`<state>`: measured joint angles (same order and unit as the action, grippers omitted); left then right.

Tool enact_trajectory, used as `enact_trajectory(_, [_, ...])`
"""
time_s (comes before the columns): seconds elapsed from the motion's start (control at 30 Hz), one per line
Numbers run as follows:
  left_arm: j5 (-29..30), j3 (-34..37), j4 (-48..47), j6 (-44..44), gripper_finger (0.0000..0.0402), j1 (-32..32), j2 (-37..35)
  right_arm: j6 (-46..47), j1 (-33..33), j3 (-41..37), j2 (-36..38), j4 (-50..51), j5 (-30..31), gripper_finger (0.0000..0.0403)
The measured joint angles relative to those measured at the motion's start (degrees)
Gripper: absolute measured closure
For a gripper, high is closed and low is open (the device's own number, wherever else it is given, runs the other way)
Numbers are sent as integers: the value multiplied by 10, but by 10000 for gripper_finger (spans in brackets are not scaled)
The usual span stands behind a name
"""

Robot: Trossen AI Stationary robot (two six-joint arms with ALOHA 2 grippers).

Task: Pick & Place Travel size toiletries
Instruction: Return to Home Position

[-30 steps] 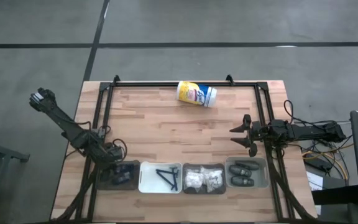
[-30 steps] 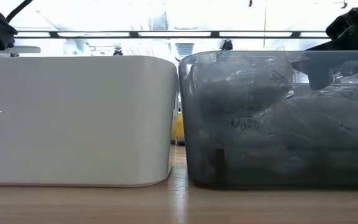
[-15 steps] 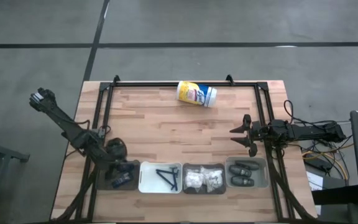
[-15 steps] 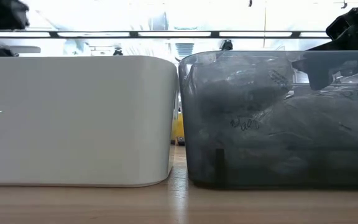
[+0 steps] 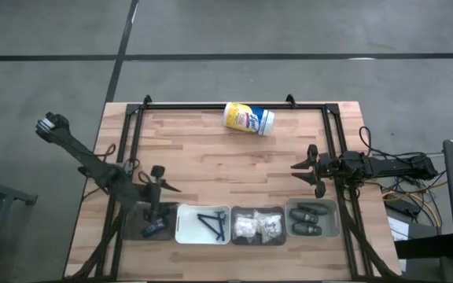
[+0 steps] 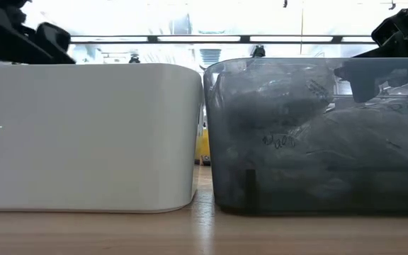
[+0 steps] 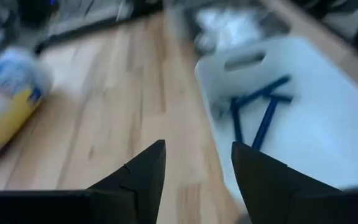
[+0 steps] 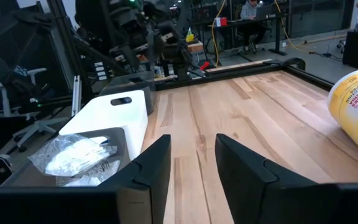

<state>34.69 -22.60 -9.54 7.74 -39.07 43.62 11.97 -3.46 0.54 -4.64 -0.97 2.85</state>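
Note:
The travel size toiletries lie in four bins along the near edge. Small black tubes (image 5: 152, 226) fill the leftmost dark bin, dark razors (image 5: 211, 224) the white bin (image 7: 303, 143), white crinkly packets (image 5: 259, 226) the dark bin (image 6: 317, 134), and dark oval pods (image 5: 307, 219) the clear bin at the right. My left gripper (image 5: 166, 179) stands open just beyond the leftmost bin, pointing toward the table's right with nothing between its fingers (image 7: 143, 177). My right gripper (image 5: 297, 167) is open too. It waits near the right edge, level, pointing left, and its fingers (image 8: 154, 165) hold nothing.
A yellow-and-white canister (image 5: 248, 119) with a blue label lies on its side near the far edge. A black frame (image 5: 226, 104) runs along the table's far, left and right sides. Bare wood (image 5: 226, 169) stretches between the two grippers.
My left gripper has risen from over the leftmost dark bin and shifted a little toward the far edge. It has tipped up from pointing down to a slant and rolled about its own line. It now faces the table's right.

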Motion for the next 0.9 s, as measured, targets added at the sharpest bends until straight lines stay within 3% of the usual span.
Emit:
enact_trajectory(0.1, [-67,63,114,-68,211,33,-33,0,0,0,0,0,0,289])
enact_trajectory(0.23, [-104,129,166,-79,211,78,-97,0,0,0,0,0,0,301])
enact_trajectory(0.43, [-153,162,144,-110,211,123,-214,0,0,0,0,0,0,322])
enact_trajectory(0.73, [-153,163,4,-128,211,144,-425,0,0,0,0,0,0,351])
enact_trajectory(0.83, [-131,163,-19,-144,211,147,-436,0,0,0,-1,0,-1,357])
enact_trajectory(0.9, [-131,164,33,-163,211,150,-428,-1,0,0,-1,0,1,360])
